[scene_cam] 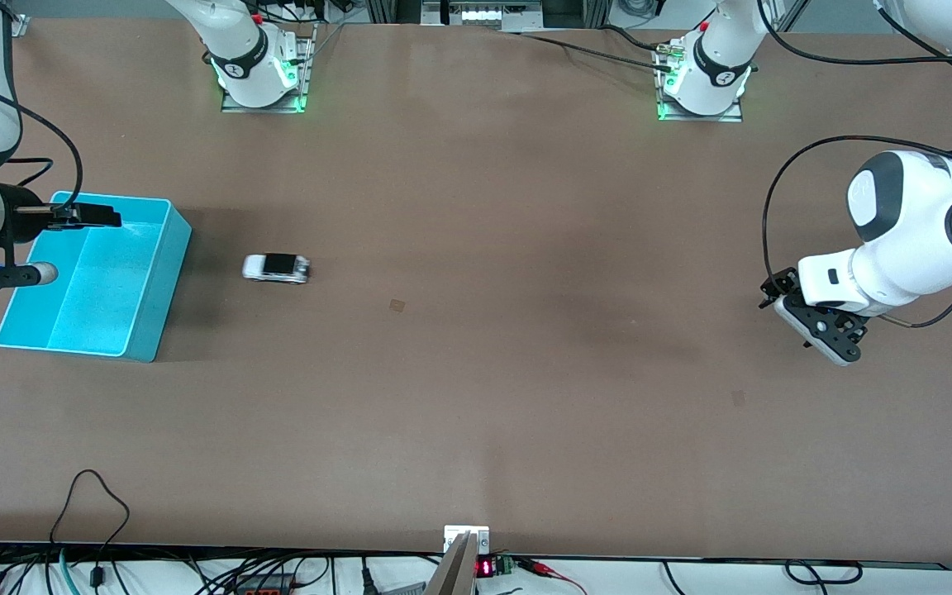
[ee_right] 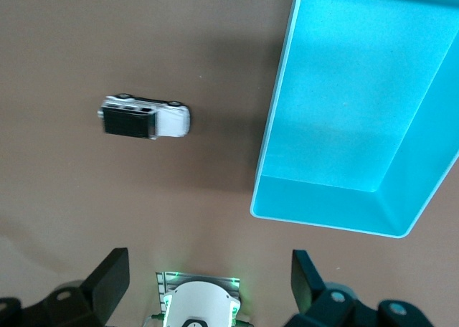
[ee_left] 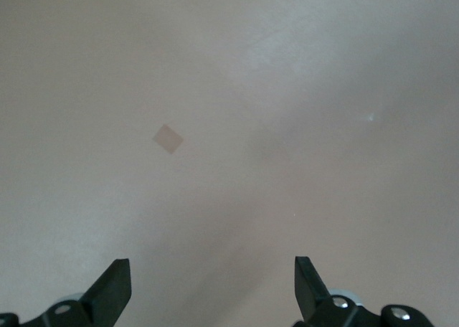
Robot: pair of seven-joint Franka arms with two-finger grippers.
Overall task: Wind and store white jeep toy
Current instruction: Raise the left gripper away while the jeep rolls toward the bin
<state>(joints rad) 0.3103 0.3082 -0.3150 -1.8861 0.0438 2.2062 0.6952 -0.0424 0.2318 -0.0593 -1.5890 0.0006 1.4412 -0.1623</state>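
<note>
The white jeep toy (scene_cam: 276, 267) with its black roof panel stands on the brown table beside the turquoise bin (scene_cam: 172, 248), on the side toward the left arm's end. It also shows in the right wrist view (ee_right: 143, 117), apart from the bin (ee_right: 276, 126). The bin holds nothing. My right gripper (scene_cam: 71, 245) is up in the air over the bin, open and empty (ee_right: 209, 277). My left gripper (scene_cam: 806, 318) waits over bare table at the left arm's end, open and empty (ee_left: 213, 284).
The two arm bases (scene_cam: 261, 70) (scene_cam: 703, 78) stand along the table's back edge. A small pale square mark (scene_cam: 397, 305) lies mid-table, and another (ee_left: 168, 138) shows under the left gripper. Cables run along the near edge (scene_cam: 96, 512).
</note>
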